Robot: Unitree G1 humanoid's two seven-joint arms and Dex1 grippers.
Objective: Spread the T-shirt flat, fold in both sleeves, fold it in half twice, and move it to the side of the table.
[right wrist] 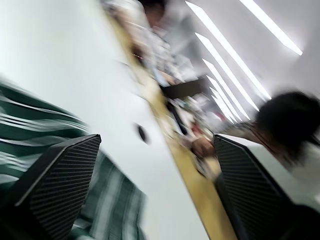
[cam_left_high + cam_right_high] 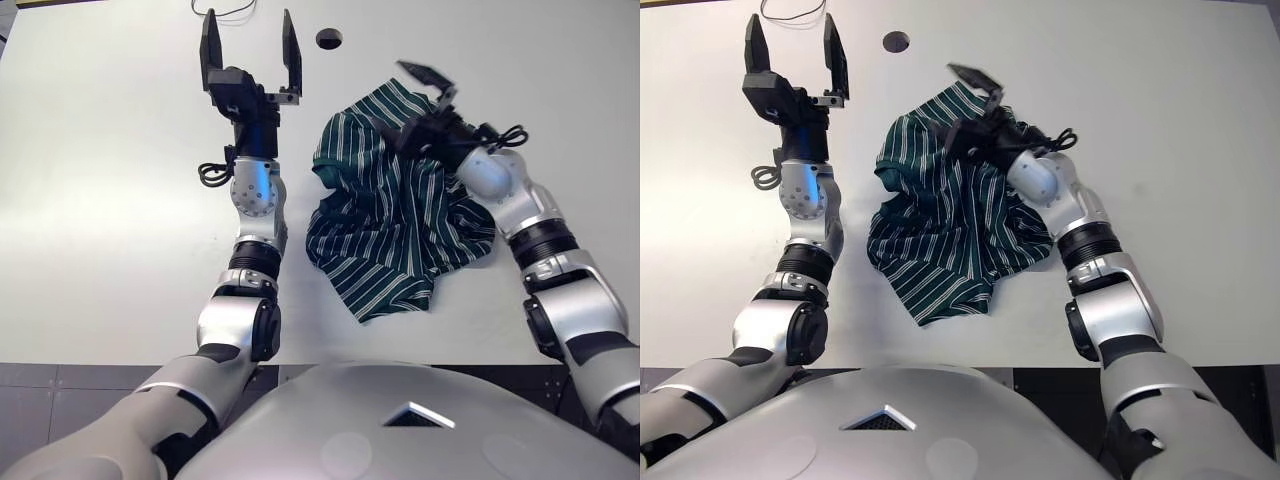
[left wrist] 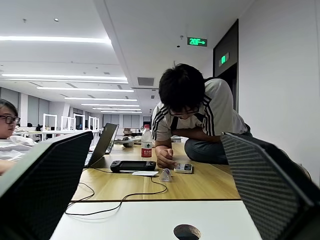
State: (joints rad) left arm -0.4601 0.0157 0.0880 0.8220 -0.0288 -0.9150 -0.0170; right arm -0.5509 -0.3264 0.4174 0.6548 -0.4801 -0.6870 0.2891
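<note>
The crumpled striped T-shirt was seen right of the white table's centre, ringed by bare tabletop, with the left gripper held spread apart to its left and the right gripper, fingers parted, over its far edge.

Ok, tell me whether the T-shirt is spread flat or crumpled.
Crumpled: the T-shirt lies in a wrinkled heap on the table, stripes running in several directions.
</note>
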